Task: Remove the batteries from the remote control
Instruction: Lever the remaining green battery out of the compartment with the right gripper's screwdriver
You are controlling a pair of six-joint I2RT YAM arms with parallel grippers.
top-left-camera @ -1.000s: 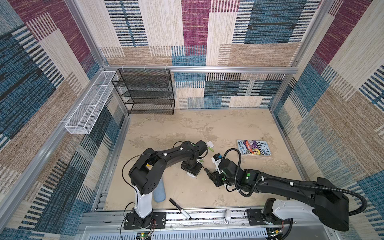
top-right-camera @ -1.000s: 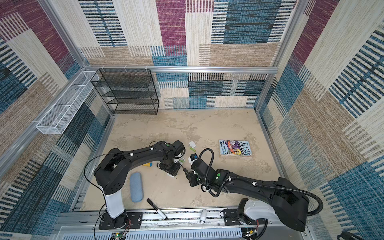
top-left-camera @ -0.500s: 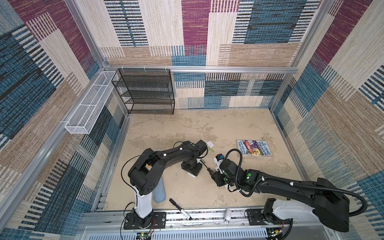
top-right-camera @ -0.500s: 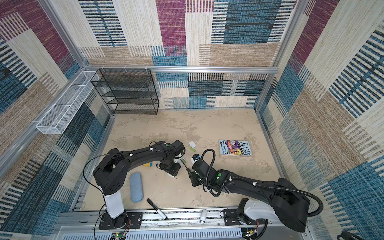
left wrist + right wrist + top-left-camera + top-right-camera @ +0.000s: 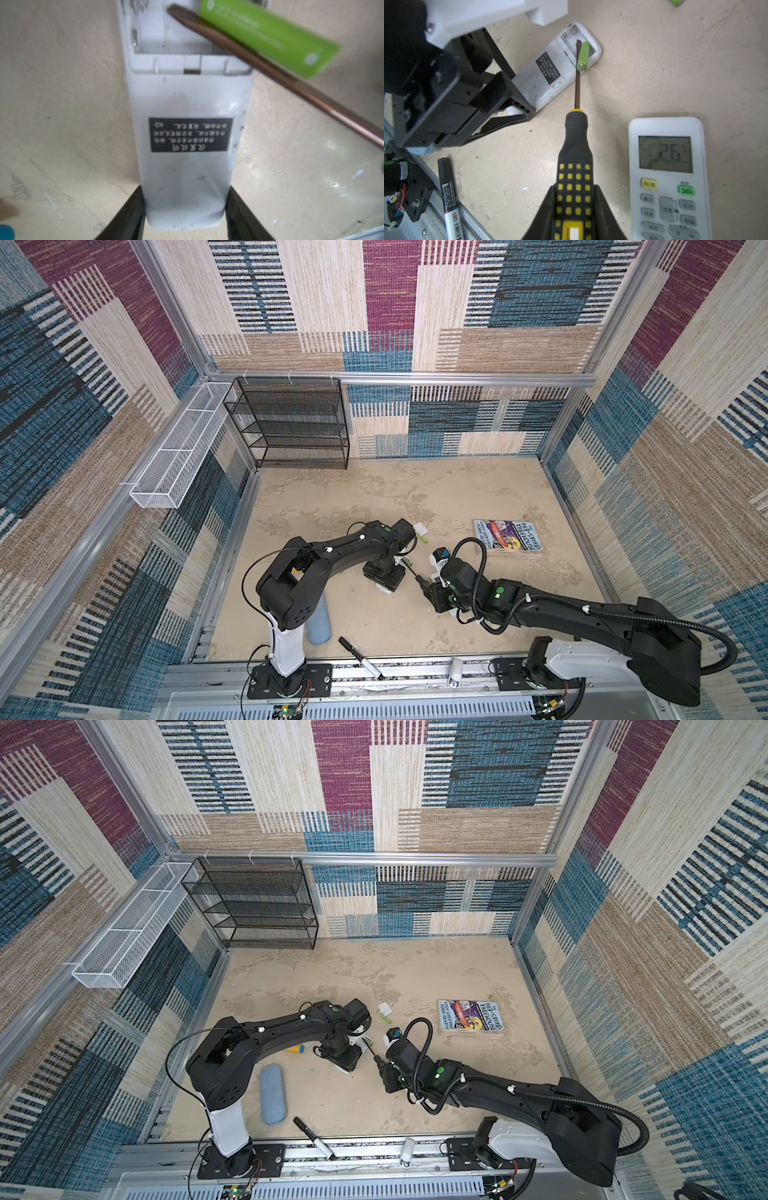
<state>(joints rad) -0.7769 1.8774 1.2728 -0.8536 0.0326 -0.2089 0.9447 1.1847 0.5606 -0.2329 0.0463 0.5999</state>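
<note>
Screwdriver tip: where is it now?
Right wrist view: the screwdriver tip sits in the open battery compartment of the white remote held by the left pincer, beside the lime green battery tilted over its rim.

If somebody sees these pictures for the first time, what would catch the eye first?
First, the lime green battery, tilted half out of the open compartment of the white remote, with the blade of the black-and-yellow screwdriver pushed in beside it. The left gripper clamps the remote's other end; the right gripper holds the screwdriver's handle. A second remote, showing 26, lies face up beside the screwdriver.
</note>
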